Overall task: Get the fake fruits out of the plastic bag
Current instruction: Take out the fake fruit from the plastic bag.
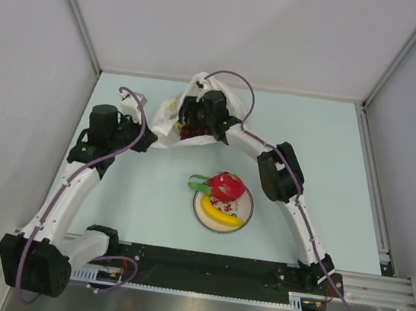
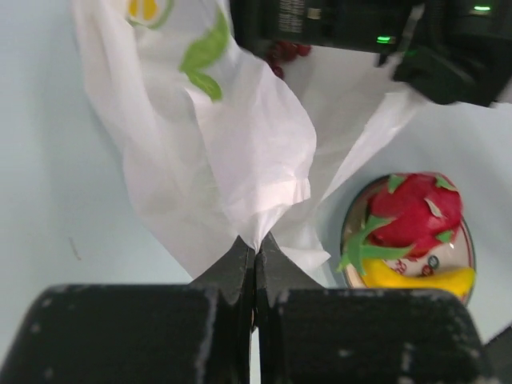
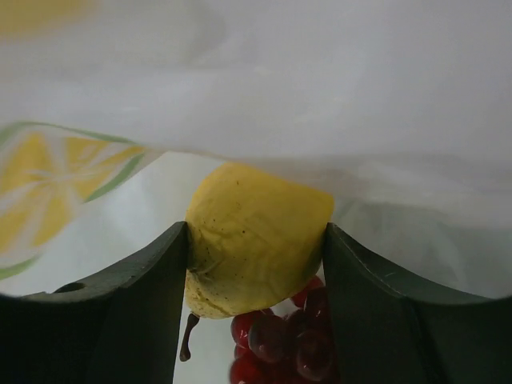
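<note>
Toward the near edge, mid-worktop, the plate [image 1: 250, 211] carries the banana [image 1: 221, 213] and the red fruit [image 1: 227, 185]; both are out of the bag. Farther back, left of centre, my left gripper [image 2: 256, 244] has its jaws pressed together on a fold of the plastic bag [image 2: 240, 144], pinning the hem. Beyond that, toward the far edge, my right gripper [image 3: 256, 248] sits inside the bag mouth, jaws clamped on the pear [image 3: 252, 212]. The pear is square between them, its long axis apparently rising out of the gap, with film draped just above. The grapes [image 3: 280, 344] lie directly beneath the pear; contact cannot be told. Judgement: the exit lies back toward the plate. My right elbow is bent and the wrist is pitched down into the bag.
</note>
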Available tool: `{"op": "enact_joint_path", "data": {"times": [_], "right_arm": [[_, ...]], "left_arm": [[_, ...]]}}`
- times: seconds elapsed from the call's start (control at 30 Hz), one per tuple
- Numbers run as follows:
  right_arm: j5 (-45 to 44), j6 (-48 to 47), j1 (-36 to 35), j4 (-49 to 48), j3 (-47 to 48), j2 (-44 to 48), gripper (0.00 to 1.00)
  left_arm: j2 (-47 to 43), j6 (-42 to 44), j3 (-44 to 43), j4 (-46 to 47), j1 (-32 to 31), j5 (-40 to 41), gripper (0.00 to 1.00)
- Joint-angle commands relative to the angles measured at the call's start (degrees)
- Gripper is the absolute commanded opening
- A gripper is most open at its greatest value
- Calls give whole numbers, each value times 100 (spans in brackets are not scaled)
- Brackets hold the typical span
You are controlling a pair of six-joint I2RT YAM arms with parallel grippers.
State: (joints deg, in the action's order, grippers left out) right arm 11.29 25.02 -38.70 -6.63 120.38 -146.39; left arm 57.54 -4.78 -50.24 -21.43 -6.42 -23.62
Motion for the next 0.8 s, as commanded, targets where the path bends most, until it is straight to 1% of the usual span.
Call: {"op": "enact_joint_path", "data": {"times": [0.0, 0.1, 0.17, 0.27, 0.33, 0.4, 0.47, 0.53, 0.57, 0.63, 0.67, 0.77], "right_arm": [[1032, -583, 108, 152, -436, 1085, 39], [1454, -866, 117, 618, -602, 1366, 38], [1821, -902, 169, 637, -996, 1621, 38], [2192, -1007, 274, 611, -1305, 1885, 38], [2395, -946, 380, 637, -1394, 1930, 38], [2650, -1077, 503, 1014, -1324, 2017, 36], [2974, -1480, 574, 1208, -1359, 2166, 36], [3281, -1832, 600, 1410, -1560, 2535, 36], [3361, -2277, 592, 1619, -1622, 2658, 36], [3537, -2562, 565, 1761, -1885, 3071, 36], [3582, -2876, 556, 1893, -1973, 3220, 36], [3775, -3439, 495, 2008, -2421, 3765, 36]], "left_arm": [[178, -138, -38, 754, 246, 287, 0], [380, 55, -179, 1017, 264, 253, 0], [486, 56, -275, 1149, 264, 165, 0], [662, 38, -346, 1272, 264, 24, 0], [706, 12, -346, 1387, 264, 76, 0], [706, -15, -337, 1519, 264, 278, 0], [724, 12, -364, 1615, 272, 366, 1], [741, 38, -399, 1642, 272, 410, 0], [785, 47, -408, 1677, 272, 428, 0], [820, 64, -425, 1686, 272, 402, 0], [846, 82, -443, 1695, 272, 384, 1], [873, 178, -452, 1704, 272, 358, 0]]}}
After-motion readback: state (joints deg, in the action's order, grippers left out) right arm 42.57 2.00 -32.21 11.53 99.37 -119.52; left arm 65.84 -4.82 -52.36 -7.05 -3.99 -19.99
